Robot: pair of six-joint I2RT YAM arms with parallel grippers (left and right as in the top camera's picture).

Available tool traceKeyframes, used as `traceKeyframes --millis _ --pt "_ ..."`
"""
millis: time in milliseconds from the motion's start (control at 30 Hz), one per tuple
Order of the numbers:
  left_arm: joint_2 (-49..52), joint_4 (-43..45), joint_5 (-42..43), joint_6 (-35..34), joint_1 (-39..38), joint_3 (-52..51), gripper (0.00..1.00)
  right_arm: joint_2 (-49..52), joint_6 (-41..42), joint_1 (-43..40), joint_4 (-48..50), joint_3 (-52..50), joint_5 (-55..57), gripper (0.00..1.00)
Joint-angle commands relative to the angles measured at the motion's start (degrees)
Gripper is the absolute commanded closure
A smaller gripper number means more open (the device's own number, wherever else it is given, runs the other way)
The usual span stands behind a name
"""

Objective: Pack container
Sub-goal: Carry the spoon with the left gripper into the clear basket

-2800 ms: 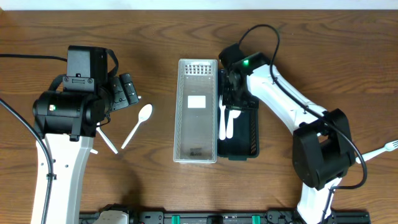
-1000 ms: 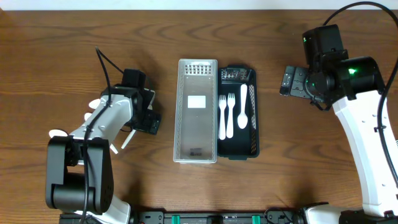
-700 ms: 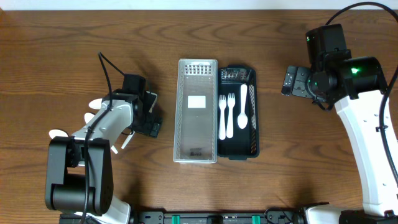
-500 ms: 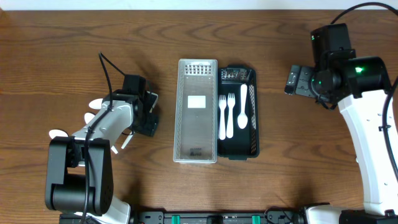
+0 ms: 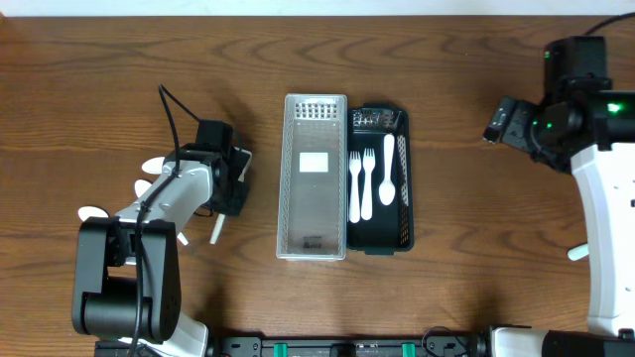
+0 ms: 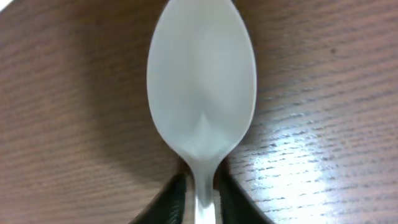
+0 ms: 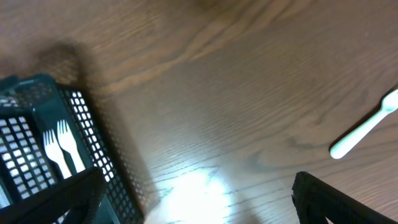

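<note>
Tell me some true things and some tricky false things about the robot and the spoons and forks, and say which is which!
1. The black tray holds two forks and a packed spoon. True.
2. The left gripper pinches a white spoon by its handle. True.
3. The right gripper holds a fork. False: it is open and empty.
4. The clear bin is full of cutlery. False: no cutlery lies in it.
</note>
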Motion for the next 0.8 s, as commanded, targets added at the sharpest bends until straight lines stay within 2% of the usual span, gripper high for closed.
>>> traceKeyframes --millis 0,67,267,433,500,567,767 --pt "0.57 -0.59 -0.85 0.02 0.28 -0.31 0.92 -0.09 0.87 -2.14 -0.07 0.00 -2.60 0.01" --pt "0.46 -1.33 -0.87 -0.24 0.28 0.37 0.94 -0.09 0.90 -2.93 -0.22 0.00 -2.71 0.01" --pt "-2.56 -6.12 -0.87 -2.08 0.15 3.91 0.94 -0.09 0.85 -3.80 -0.22 0.00 -2.71 0.01" --pt "-9.46 -11.76 -0.74 -10.91 -0.52 10.80 0.94 -0.09 0.83 -3.80 -0.17 0.00 -2.69 0.01" --pt "-12.28 -13.97 1.62 -11.91 -1.79 14.01 0.94 -0.09 0.83 -3.80 -0.07 0.00 -2.67 0.01" --pt "-14.58 -15.50 3.08 -13.64 -3.67 16.76 0.94 -0.09 0.61 -3.78 0.07 0.00 -2.69 0.01" --pt "-17.51 -16.02 3.06 -26.99 -12.39 20.22 0.94 -0.09 0.42 -3.80 0.09 0.00 -2.34 0.01"
